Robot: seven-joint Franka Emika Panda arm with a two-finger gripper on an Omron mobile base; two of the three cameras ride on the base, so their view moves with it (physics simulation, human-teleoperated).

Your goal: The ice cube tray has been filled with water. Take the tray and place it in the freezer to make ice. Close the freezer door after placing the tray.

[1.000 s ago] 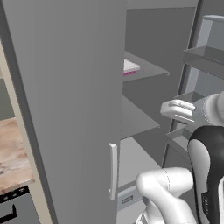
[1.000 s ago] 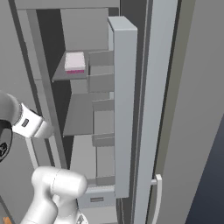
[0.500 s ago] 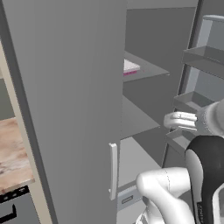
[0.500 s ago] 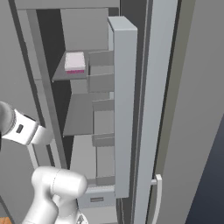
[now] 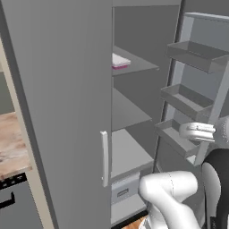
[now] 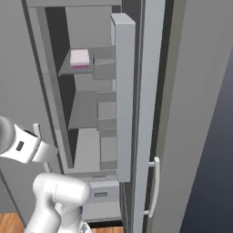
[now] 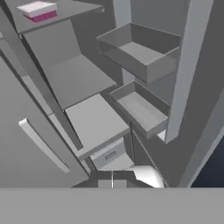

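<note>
The ice cube tray (image 5: 120, 61) (image 6: 80, 58) (image 7: 40, 10), a pale pink slab with a darker pink edge, lies flat on the upper shelf inside the freezer (image 5: 134, 107) (image 6: 86, 109). The freezer door (image 5: 201, 89) (image 6: 124, 91) (image 7: 188, 70) stands wide open, its grey shelf bins facing inward. My gripper (image 7: 112, 180) is shut on nothing, its tips pressed together. It hangs low by the door's lower bins, well below the tray and apart from it. My white hand (image 5: 197, 131) sits just in front of the lowest door bin.
The wider grey door (image 5: 62, 112) on the left is closed, its pale handle (image 5: 104, 159) (image 7: 41, 144) close to the opening. A drawer (image 5: 123, 190) (image 6: 101, 193) sits at the freezer's bottom. The freezer door's outer handle (image 6: 154, 186) is on the right. A marble-patterned counter (image 5: 11, 143) lies far left.
My hand has drawn back and down from the middle shelf toward the open door's lower bins. The tray stays on the upper shelf and the door has not swung.
</note>
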